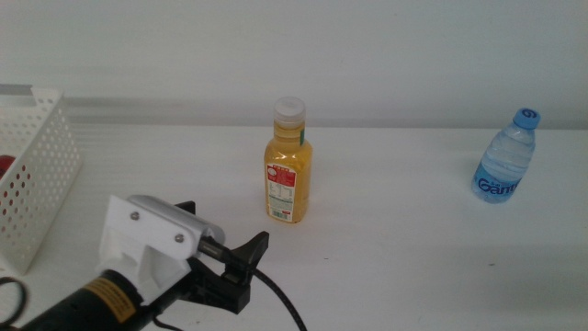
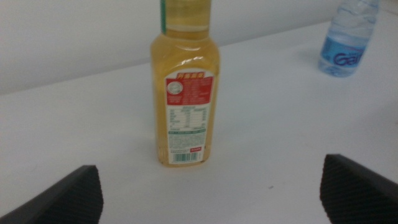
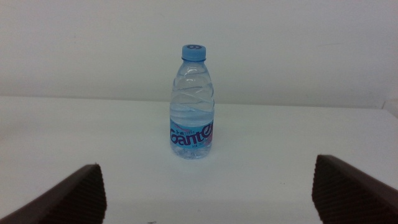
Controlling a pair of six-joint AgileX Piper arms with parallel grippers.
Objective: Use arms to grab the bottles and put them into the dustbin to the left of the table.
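Juice bottle [image 1: 288,162] upright, unobstructed before open left tool [image 1: 241,264]

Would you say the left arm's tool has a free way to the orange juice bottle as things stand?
Probably yes. The left tool is open and faces the orange juice bottle, which stands upright with only bare table between them. The water bottle and the dustbin stand well aside.
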